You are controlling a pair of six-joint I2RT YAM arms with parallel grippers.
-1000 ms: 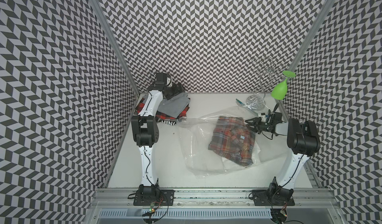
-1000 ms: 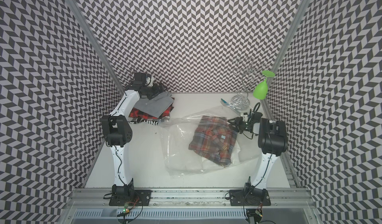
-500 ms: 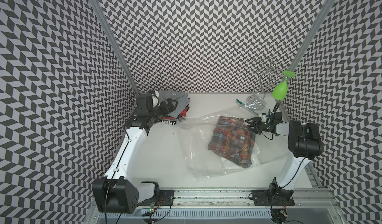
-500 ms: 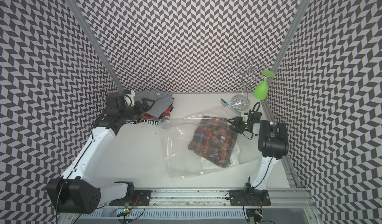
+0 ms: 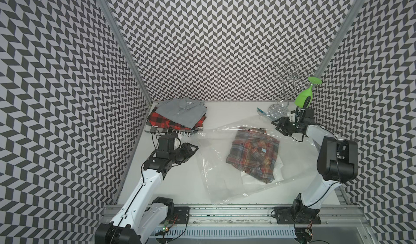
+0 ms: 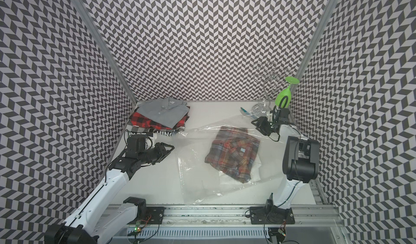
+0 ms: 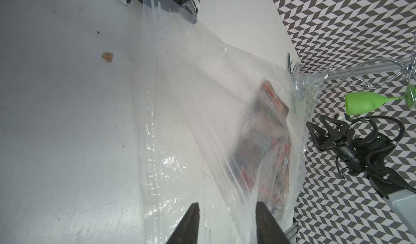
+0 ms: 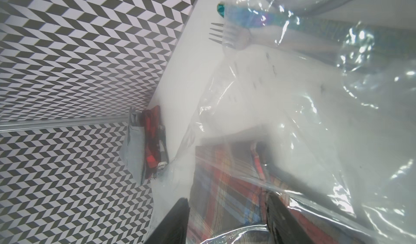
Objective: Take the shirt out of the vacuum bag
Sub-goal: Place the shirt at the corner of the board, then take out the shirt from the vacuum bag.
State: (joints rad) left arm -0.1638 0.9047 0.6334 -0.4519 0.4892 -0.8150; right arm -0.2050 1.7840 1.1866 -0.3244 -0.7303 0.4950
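Note:
The vacuum bag (image 5: 211, 177) (image 6: 193, 175) lies flat and crinkled across the middle of the table. A folded plaid shirt (image 5: 254, 155) (image 6: 234, 152) sits inside its right half. My left gripper (image 5: 194, 150) (image 6: 170, 149) hovers low at the bag's left edge. Its jaws stand apart, and in the left wrist view the gripper (image 7: 227, 206) has clear plastic (image 7: 180, 119) ahead of it, with the shirt showing through. My right gripper (image 5: 276, 126) (image 6: 256, 125) is at the bag's far right corner. It is open too; in the right wrist view the gripper (image 8: 226, 197) frames the shirt (image 8: 225, 186) under the film.
A stack of folded shirts (image 5: 180, 116) (image 6: 162, 114) fills the back left corner, touching the bag's far left corner. A wire rack (image 5: 290, 82) with a green glass (image 5: 304, 96) stands at the back right. Cutlery (image 5: 263, 114) lies beside it, near my right gripper.
My left arm has swung from the shirt stack forward and down to the bag's left edge, and its jaws have narrowed. My right gripper moved a little back and to the right and opened wider.

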